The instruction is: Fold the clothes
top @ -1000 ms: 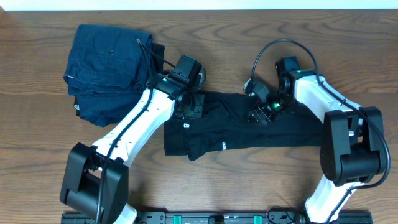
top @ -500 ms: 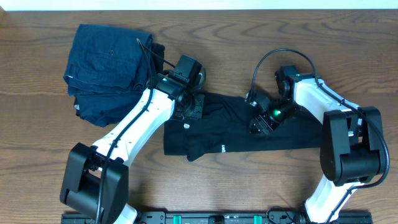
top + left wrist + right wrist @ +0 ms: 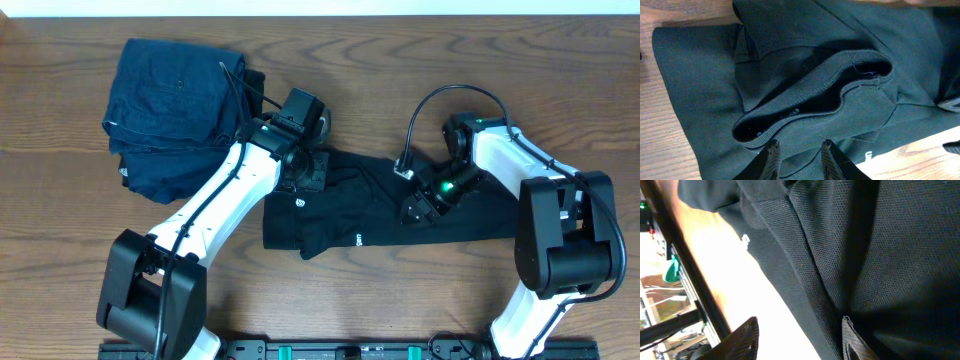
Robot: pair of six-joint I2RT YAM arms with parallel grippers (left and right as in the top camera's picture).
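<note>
Obstacle: blue folded stack, far-left corner, just beside T-shirt. Passage: bare table along near edge.

A dark blue stack, perhaps denim, rests on the table.

White print on the black T-shirt — unreadable.

the overhead camera looks straight down from well above, taking in the whole table. the left wrist camera peers past the left gripper, close on the black t-shirt. the right wrist camera, behind the right gripper, sits closer still, skimming the same shirt at a slant. all three views share that shirt.
</note>
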